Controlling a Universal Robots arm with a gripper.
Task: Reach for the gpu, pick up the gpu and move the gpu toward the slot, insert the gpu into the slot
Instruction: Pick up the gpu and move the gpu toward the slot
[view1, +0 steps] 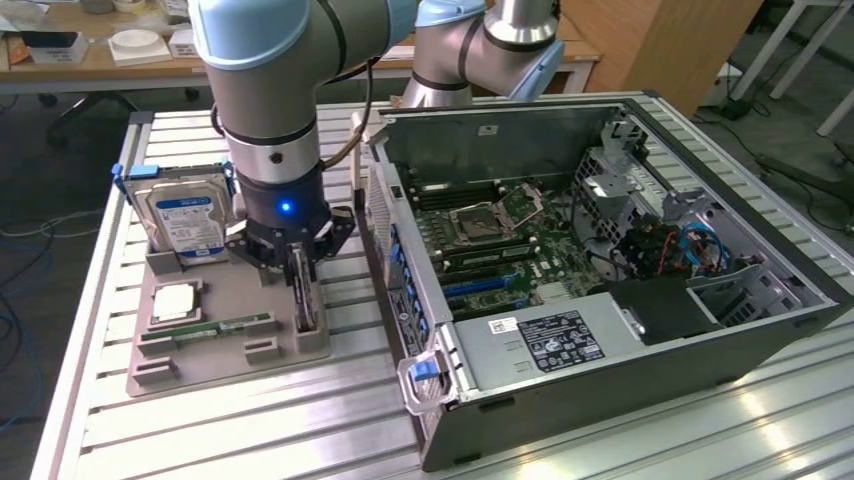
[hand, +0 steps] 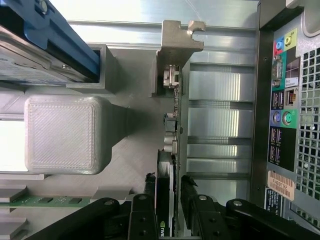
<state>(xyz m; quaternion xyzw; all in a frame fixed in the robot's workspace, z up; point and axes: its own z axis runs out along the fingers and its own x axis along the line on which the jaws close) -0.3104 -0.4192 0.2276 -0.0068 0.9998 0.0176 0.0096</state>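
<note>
Grey tray (view1: 234, 372) with gpu (view1: 304, 300) on edge, jaws open around it

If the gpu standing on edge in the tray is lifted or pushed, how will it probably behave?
Probably stiff: the gpu looks like a flat board with a metal bracket. It may tip if pushed sideways, because it stands on its thin edge in the tray. Likely fragile: small connectors show along it.
</note>
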